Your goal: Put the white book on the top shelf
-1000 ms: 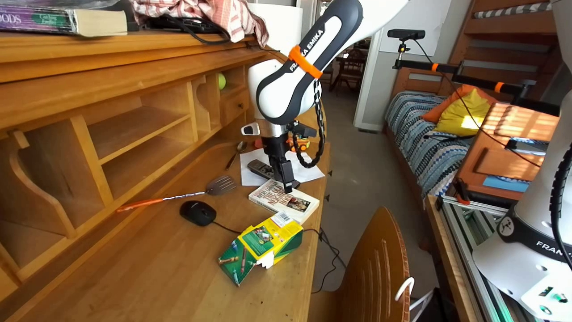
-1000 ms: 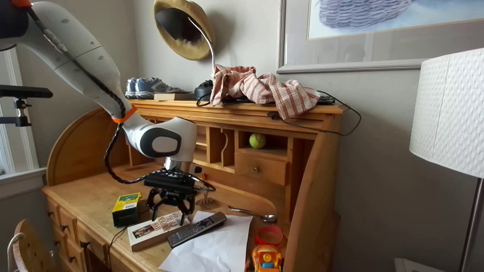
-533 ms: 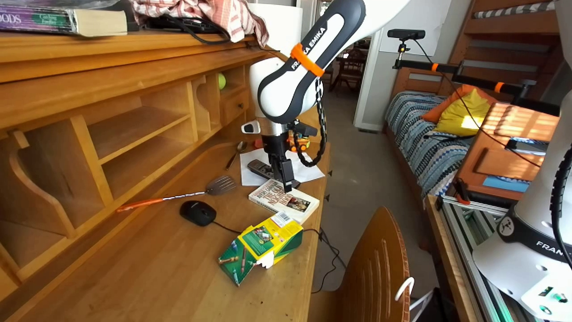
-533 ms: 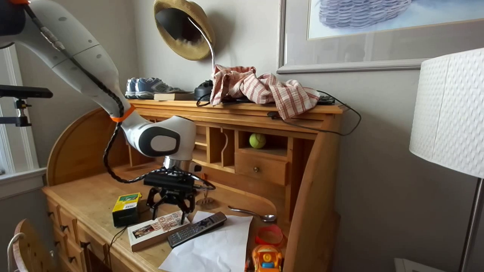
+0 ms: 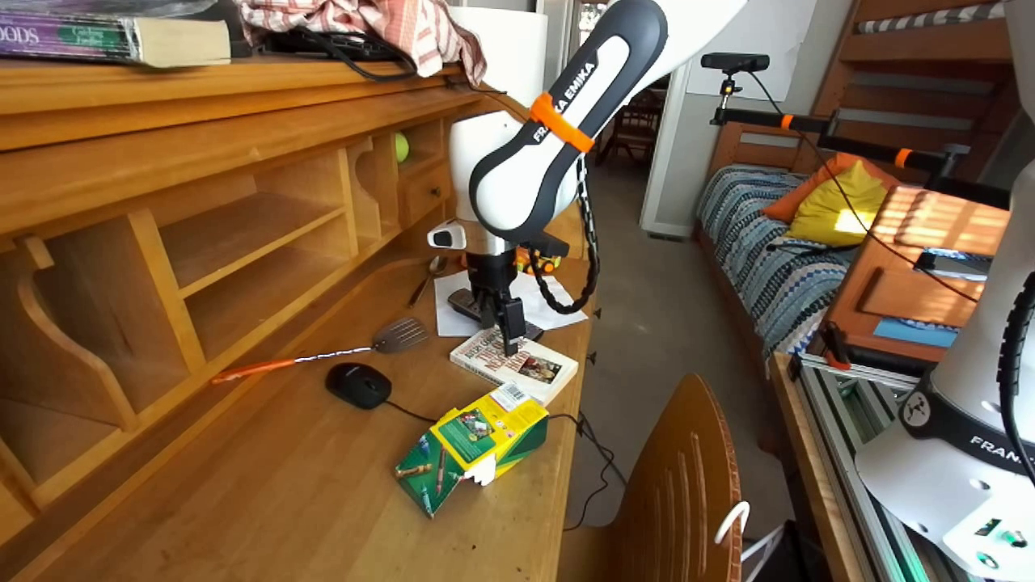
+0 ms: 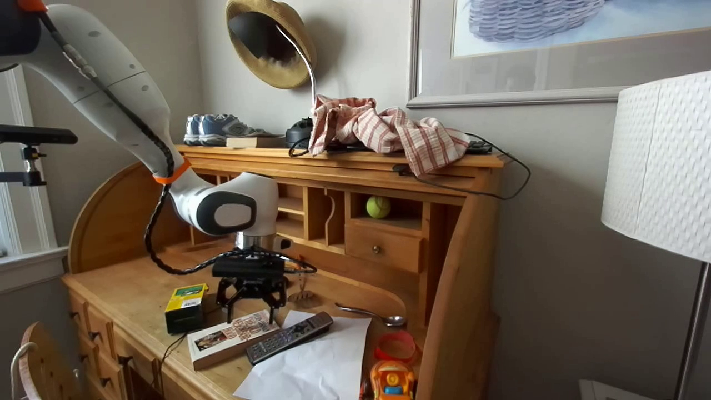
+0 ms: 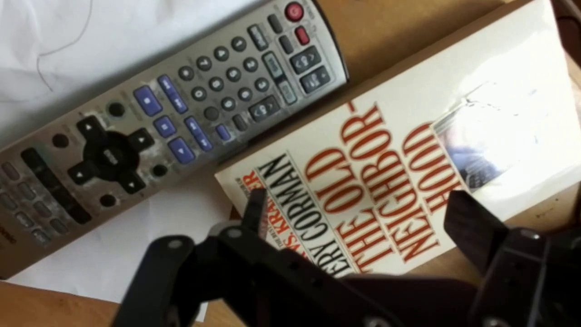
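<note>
Glossy white book (image 7: 399, 154), smooth wooden top shelf (image 5: 242, 79)

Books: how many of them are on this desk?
2: the white book, under the gripper on the desktop, and the purple book on the top shelf; others may be hidden.

1 gripper (image 6: 250, 320), 2 fingers (image 7: 256, 211); 1 white book (image 6: 232, 336); 1 remote (image 6: 289, 338); 1 paper sheet (image 6: 322, 366); 1 green-and-yellow box (image 5: 475, 443); 1 mouse (image 5: 358, 385); 1 spatula (image 5: 333, 353); 1 spoon (image 6: 393, 320); 1 red ring (image 6: 393, 336); 1 orange toy (image 6: 392, 380); 1 tennis ball (image 6: 378, 207); 1 hat (image 6: 294, 16); 2 pillows (image 5: 837, 202); 1 roll-top desk (image 6: 461, 266)
</note>
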`<act>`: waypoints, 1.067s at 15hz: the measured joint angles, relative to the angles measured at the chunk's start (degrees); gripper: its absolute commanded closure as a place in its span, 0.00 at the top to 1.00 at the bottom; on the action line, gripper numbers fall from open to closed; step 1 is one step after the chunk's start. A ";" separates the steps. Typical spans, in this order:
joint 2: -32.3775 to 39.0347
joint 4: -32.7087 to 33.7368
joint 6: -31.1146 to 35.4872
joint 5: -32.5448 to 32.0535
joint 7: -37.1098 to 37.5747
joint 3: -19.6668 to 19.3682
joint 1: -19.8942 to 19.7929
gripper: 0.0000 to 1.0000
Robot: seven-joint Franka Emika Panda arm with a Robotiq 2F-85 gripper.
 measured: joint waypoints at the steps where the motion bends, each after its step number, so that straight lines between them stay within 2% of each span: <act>1: -0.01 -0.73 1.00 -0.32 0.00 0.01 0.30 1.00; 9: -0.34 -4.52 6.13 -2.72 -1.10 0.01 0.89 1.00; 16: -0.33 -5.65 5.78 -3.02 -16.75 2.44 -1.52 1.00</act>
